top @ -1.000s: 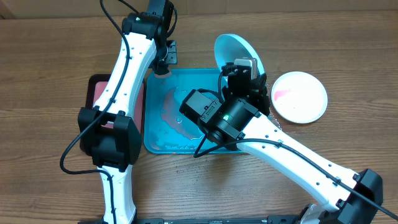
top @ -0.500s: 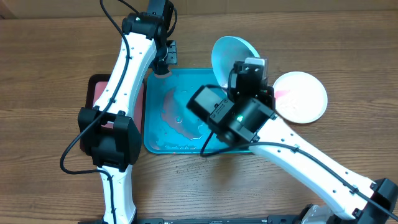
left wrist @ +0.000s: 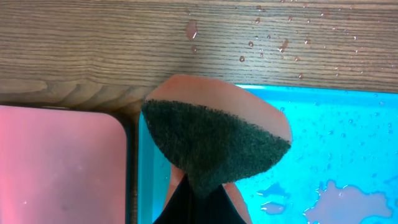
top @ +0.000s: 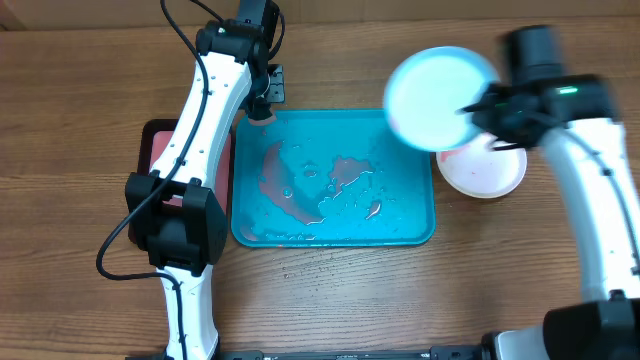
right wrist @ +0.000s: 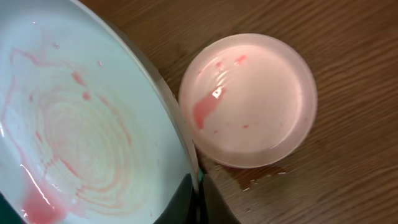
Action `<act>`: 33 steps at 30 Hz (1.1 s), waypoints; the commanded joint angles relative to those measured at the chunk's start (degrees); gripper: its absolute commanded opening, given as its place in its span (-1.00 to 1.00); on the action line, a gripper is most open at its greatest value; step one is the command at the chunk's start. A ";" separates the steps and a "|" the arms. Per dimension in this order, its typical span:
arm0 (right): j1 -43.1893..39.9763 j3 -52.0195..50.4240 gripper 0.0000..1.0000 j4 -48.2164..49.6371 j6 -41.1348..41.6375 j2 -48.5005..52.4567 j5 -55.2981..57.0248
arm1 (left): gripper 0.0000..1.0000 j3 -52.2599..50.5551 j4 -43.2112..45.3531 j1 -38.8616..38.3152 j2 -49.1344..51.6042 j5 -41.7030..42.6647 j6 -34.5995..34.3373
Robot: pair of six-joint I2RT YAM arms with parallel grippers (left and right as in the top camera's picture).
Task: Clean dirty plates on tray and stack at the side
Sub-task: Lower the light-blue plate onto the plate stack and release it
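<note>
Wide wooden table (top: 80,80), and the big change is on its right side: the right arm (top: 590,200) has swung clear off the tray (top: 410,232) and out over the bare wood. The turquoise tray sits mid-table, nothing on its floor now but puddles (top: 340,180) and pink wash-water. Beside it, on the left, is the smaller red tray (top: 155,140).

The right gripper (right wrist: 198,200) is clamped on the rim of the light blue plate (top: 435,98), carrying it in the air, partly over the white plate (top: 492,172) that lies flat on the table just right of the tray. That looks like the stacking move — though the wrist view shows faint pink rings and a red pool left on the blue plate's face, and a red smear on the white one, so neither reads as fully clean. The third plate is not in view.

The left gripper (left wrist: 193,196) is parked over the tray's far-left corner, pinched shut around the sponge (left wrist: 214,146), dark scouring face to the camera.
</note>
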 commanded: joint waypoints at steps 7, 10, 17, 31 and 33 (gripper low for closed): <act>-17.68 0.26 -0.93 -0.55 -6.32 12.39 -9.49 | -0.92 -0.28 0.46 0.02 0.07 0.26 1.09; -18.34 0.22 -0.93 -1.33 -6.29 15.91 -9.44 | -0.92 -0.28 0.44 0.04 0.07 0.26 1.09; -18.62 0.20 -0.93 -3.58 -5.86 21.07 -5.25 | -0.92 -0.28 0.55 0.04 0.07 0.24 1.11; -17.75 -0.11 -0.50 -5.86 -7.06 21.66 -4.59 | -0.92 0.76 -0.22 0.33 -0.04 0.24 1.62; -16.76 -0.11 -0.30 -5.42 -11.85 21.66 -9.03 | -0.92 2.43 -1.68 0.48 -0.37 0.24 2.60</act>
